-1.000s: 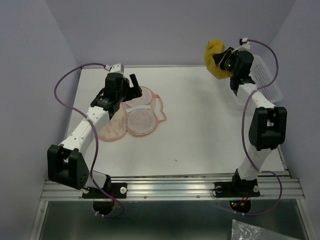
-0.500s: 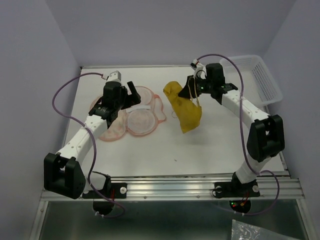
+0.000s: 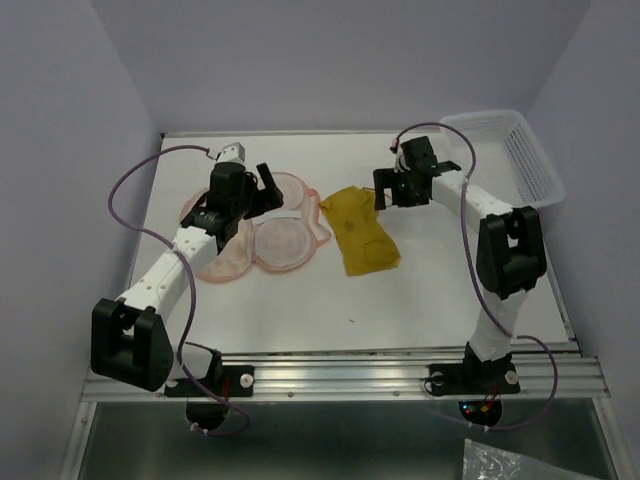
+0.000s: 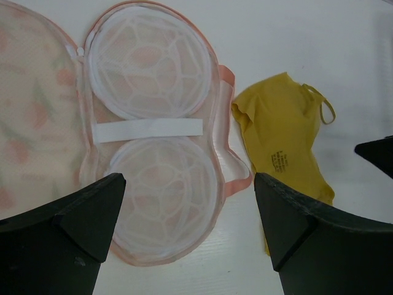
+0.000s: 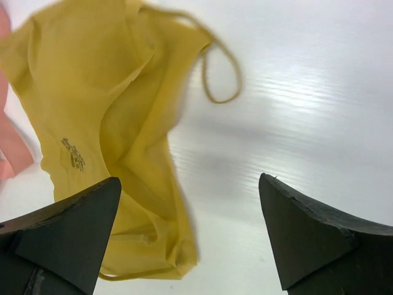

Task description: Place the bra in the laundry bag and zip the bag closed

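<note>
The mustard-yellow bra (image 3: 360, 236) lies crumpled on the white table, just right of the laundry bag (image 3: 268, 240). The bag is spread open flat, its two round mesh cups and a white band facing up (image 4: 150, 80). My right gripper (image 3: 386, 192) hovers open above the bra's far right edge and holds nothing. In the right wrist view the bra (image 5: 116, 123) lies below the left finger, with a strap loop to the right, and the gripper (image 5: 189, 179) stands wide. My left gripper (image 3: 260, 188) hangs open over the bag (image 4: 187, 184), with the bra (image 4: 282, 141) beside it.
A white plastic lattice basket (image 3: 512, 150) stands at the back right corner. Purple cables loop over both arms. The side walls rise close to the table's left and right edges.
The right arm swung from above the basket to the table's middle with the bra. It then opened, and the bra dropped beside the bag. The left arm barely moved.
</note>
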Available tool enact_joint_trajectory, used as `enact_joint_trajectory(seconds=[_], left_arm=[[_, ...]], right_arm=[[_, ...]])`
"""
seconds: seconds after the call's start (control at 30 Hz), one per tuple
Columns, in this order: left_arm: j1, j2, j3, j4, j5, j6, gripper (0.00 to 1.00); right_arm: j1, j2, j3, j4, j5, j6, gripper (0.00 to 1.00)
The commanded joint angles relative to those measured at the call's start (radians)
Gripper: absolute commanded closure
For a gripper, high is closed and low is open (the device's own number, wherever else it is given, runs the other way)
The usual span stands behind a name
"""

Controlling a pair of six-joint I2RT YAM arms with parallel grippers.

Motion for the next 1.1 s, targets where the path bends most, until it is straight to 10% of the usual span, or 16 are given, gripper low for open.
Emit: enact_joint_trajectory(seconds=[0.0, 0.23, 0.7, 1.07], left_arm=[[-0.013, 0.025, 0.056, 0.028, 0.007, 0.023, 0.01], [-0.065, 0.144, 0.153, 0.04, 0.018, 0.049, 0.01], [-0.243, 0.689, 0.722, -0.015, 0.242, 0.121, 0.01], [-0.277, 0.931, 0.837, -0.022, 0.234, 0.075, 0.01]], right_arm=[[0.002, -0.174, 0.014, -0.011, 0.309, -0.001, 0.0], [0.002, -0.298, -0.126, -0.042, 0.32, 0.049, 0.0], [0.088, -0.461, -0.577, 0.237, -0.259, 0.215, 0.0], [0.088, -0.354, -0.622, 0.34, -0.235, 0.263, 0.0]])
